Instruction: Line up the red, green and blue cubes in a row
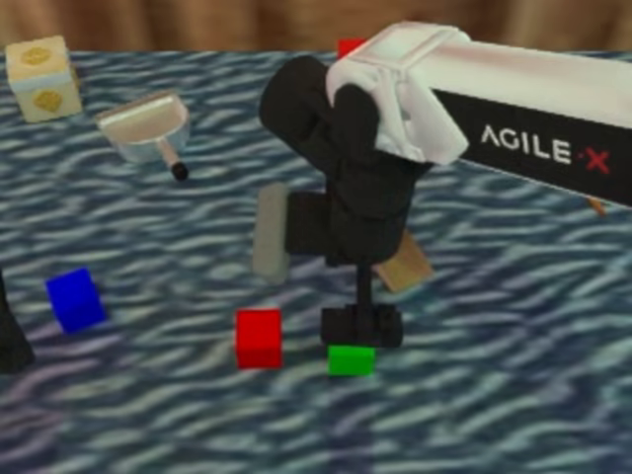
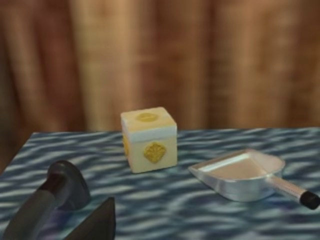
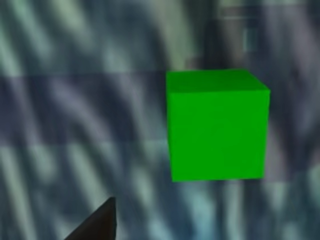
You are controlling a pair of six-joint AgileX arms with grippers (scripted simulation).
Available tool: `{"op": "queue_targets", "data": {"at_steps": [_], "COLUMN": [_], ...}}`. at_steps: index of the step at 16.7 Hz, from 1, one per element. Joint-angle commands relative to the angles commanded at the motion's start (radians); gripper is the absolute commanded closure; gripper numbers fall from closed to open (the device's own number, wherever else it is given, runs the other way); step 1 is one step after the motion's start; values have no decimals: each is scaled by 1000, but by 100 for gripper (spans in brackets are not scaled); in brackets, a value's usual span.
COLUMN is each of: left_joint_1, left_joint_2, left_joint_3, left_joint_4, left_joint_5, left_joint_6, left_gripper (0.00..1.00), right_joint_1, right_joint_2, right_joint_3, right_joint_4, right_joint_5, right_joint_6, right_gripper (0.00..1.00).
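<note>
- Top view: my right gripper [image 1: 361, 327] hangs just behind the green cube [image 1: 352, 359], which sits on the table [image 1: 494, 395] just right of the red cube [image 1: 259, 337]. The blue cube [image 1: 75, 300] lies well left of red. I judge green is being placed; blue comes next. My left arm is parked at the left edge.
- Left wrist view: only a cream cube [image 2: 149, 139] and scoop [image 2: 240, 174]; no task cubes.
- Right wrist view: green sits right of centre, one fingertip [image 3: 95, 225] cut off, nothing touching it; I cannot tell how the fingers stand.

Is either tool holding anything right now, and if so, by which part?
Nothing is visibly held. The right tool hovers just behind the green cube, which sits free on the table. The left arm is parked at the table's left edge.
</note>
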State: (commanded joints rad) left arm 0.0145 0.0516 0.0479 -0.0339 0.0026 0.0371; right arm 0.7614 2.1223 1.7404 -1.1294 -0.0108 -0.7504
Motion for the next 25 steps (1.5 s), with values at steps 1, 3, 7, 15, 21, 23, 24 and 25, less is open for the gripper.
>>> {"op": "queue_targets", "data": {"at_steps": [1,3,7,15,21,23,24,25], "left_joint_1": [-3,-8,-21,-52,-74,-79,-81,-83], "left_joint_2": [33,131,429,1202,1632,1734,1775,1808], "left_joint_3": [29,110,321,798,1101,1174,1205,1230], "left_joint_4": [-21,-79,-234,-613,-842,-891,-911,-927], "left_joint_5": [1,2,1,-4,-5,-4,-3,-3], "left_joint_6": [23,86,254,651,894,949,972,991], "left_gripper": [0,0,0,0,0,0,0,0], "right_joint_1": [-17,-63,-192,-506,-674,-710,-725,-736], "right_joint_2": [-39,-148,-481,-1349,-1853,-1973,-2023,-2063], "right_joint_3": [-30,-112,-358,-1073,-1521,-1622,-1663,-1695], "right_joint_4": [27,98,282,711,976,1044,1072,1095], "right_joint_5": [-4,-14,-35,-49,-20,-8,-2,3], "right_joint_6": [12,46,153,459,649,694,713,728], "right_gripper": [0,0,0,0,0,0,0,0]}}
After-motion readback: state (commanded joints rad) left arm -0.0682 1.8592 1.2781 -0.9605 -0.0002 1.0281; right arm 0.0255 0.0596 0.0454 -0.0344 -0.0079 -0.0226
